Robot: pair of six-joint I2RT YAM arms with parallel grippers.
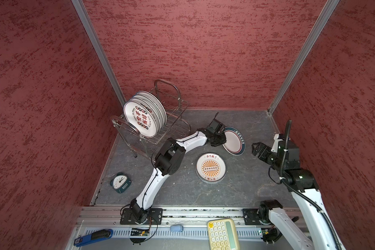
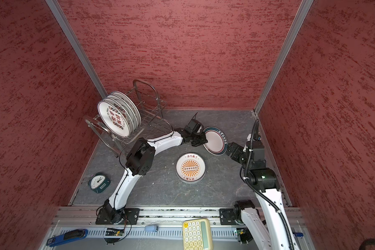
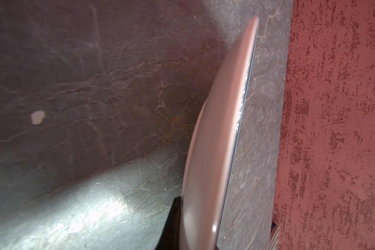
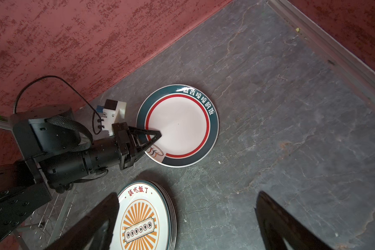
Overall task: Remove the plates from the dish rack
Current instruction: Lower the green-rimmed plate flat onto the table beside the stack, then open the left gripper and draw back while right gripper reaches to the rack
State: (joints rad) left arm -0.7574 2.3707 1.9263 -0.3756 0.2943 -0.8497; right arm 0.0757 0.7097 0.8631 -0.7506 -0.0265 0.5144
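One grey table [image 1: 247,186] is seen, with one two-tier wire dish rack [image 1: 176,112] at its rear left. Four or five plates [image 1: 142,118] are stood upright in the upper tier; the exact count cannot be told. One stack [image 1: 211,167] of about four sunburst plates is laid flat mid-table. One teal-rimmed plate [image 1: 235,140] is held tilted, right of the rack and behind the stack, its left rim clamped in the left pincer [image 4: 156,139]. The right pincer [image 1: 253,149] is spread apart, empty, near that plate's right rim. The left arm [image 1: 191,141] is stretched between rack and stack. One calculator [image 1: 222,234] and one clock [image 1: 120,181] are set well apart from the plates.
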